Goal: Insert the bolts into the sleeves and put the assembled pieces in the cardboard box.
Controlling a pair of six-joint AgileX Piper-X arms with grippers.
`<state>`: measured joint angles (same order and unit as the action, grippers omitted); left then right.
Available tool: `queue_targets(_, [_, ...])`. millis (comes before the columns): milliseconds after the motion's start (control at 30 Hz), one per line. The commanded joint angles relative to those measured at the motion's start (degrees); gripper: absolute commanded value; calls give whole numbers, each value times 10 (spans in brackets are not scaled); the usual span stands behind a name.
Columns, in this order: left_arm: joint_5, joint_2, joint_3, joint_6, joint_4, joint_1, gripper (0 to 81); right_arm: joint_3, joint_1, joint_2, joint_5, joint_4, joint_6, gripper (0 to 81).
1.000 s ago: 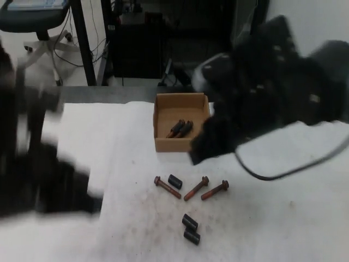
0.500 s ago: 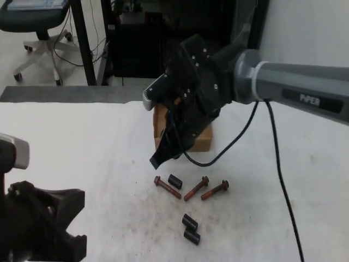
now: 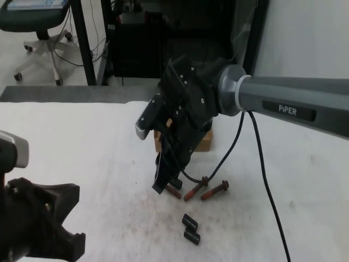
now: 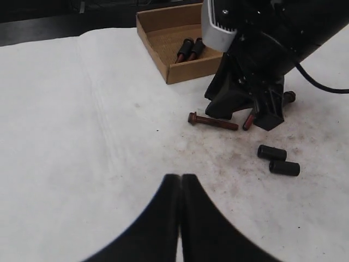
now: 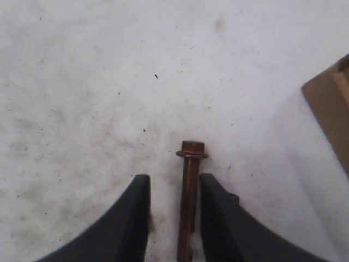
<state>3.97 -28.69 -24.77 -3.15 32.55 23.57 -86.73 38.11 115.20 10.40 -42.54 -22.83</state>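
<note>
Three rusty bolts lie on the white bench: one (image 5: 190, 185) sits lengthwise between the spread fingers of my right gripper (image 5: 173, 184), and two more (image 3: 195, 189) (image 3: 214, 190) lie just beside it. My right gripper (image 3: 163, 183) stands open, low over that first bolt (image 4: 212, 121). Two black sleeves (image 3: 190, 221) (image 3: 192, 236) rest nearer the front. The cardboard box (image 4: 169, 71) holds two assembled pieces (image 4: 191, 49). My left gripper (image 4: 180, 180) hovers shut and with nothing in it at the front left, well away from the parts.
The right arm's body (image 3: 191, 103) hides most of the box (image 3: 203, 143) in the high view, and its cable (image 3: 262, 174) trails across the bench. An office chair (image 3: 38, 22) and dark stands are beyond the far edge.
The right arm swung from above the box down and leftward to the bolts, its fingers now straddling the leftmost bolt. The left arm settled low at the front left.
</note>
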Motion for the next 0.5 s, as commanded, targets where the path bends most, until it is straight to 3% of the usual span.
queue_targets(0, [-5,4,-1,6,-7,0,3,-2,1,-2,28,-2,-9,284])
queue_targets(467, [-5,-2,15,6,-15,0,3,0,1,25,28,6,-34,284])
